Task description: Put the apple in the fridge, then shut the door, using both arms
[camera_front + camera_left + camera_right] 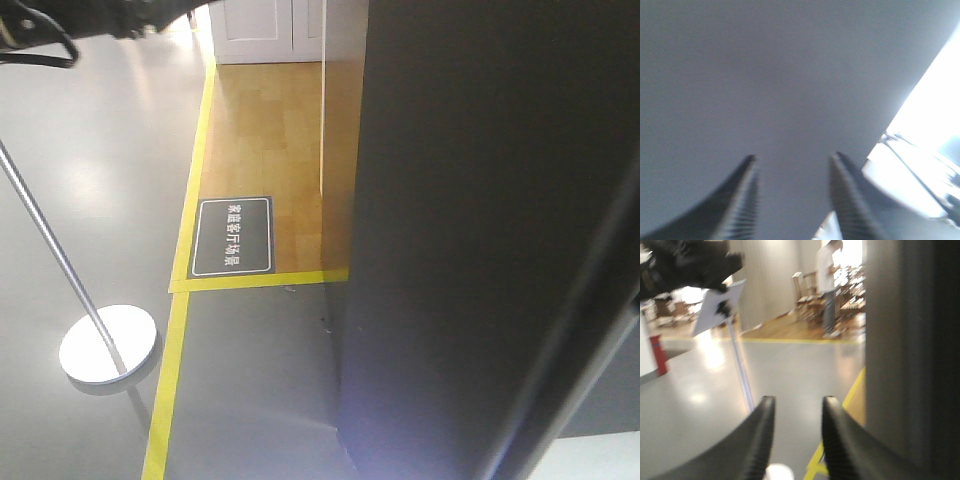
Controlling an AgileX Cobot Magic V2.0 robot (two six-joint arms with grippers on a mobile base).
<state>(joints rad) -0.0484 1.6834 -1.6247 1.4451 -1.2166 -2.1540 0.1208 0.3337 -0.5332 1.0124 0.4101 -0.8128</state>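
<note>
Grey lab floor point(90, 180), yellow tape point(196, 180) and a floor sign point(232, 236) on the left; fridge point(470, 230) fills the right of the front view as a dark grey slab, body or door I can't tell from there. No apple visible in any view, so my guess is it's already inside and the step in hand is the close. The left gripper point(793, 160) is released, fingers spread with nothing between them, nose-on to the door point(790, 75) outer face; near or touching, too blurred to call. Bright white sliver at that view's right edge reads as the opening, so the door is likely not yet shut. The right gripper point(799, 400) is also spread and empty, pointing out at the room just beside a dark grey panel point(910, 365), person point(830, 285) far behind. To do it well: push with the left flat on the face, toward the free edge, slow and steady until the seal seats; keep the right clear of the closing gap, or use it as a second push point
</note>
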